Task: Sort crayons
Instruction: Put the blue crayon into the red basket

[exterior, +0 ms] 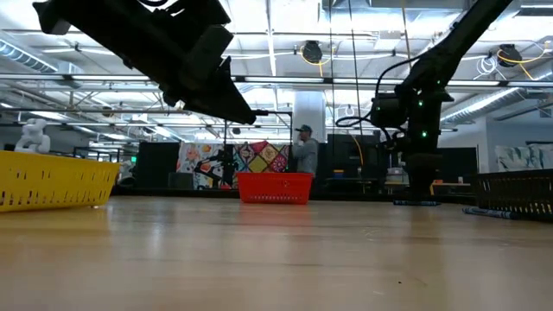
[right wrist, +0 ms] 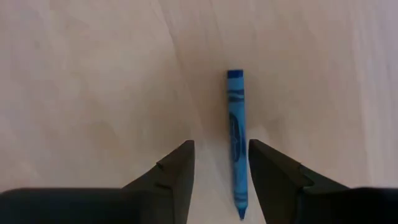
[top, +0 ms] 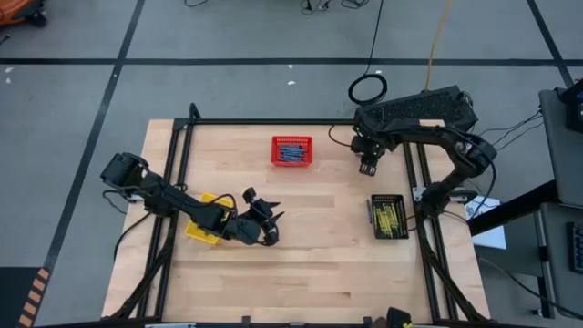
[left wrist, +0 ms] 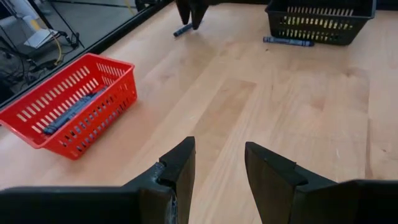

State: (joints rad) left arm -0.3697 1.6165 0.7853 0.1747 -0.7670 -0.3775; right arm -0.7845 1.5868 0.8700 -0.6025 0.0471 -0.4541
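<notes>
Sorting judged mostly done: blue crayons held in red basket (top: 291, 151), yellow ones in black basket (top: 388, 216). Two blue crayons left on worktop (top: 319, 264): one (right wrist: 236, 140) beside red basket, under right gripper (right wrist: 221, 171), jaws apart, nothing held; one (left wrist: 288, 42) against black basket. Left gripper (left wrist: 217, 177) by yellow basket (top: 202, 228), jaws apart, empty.

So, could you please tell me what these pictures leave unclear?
- Yellow basket: high view, the left arm covers it; contents hidden.
- Black basket: left wrist view, top edge cuts it off.
</notes>
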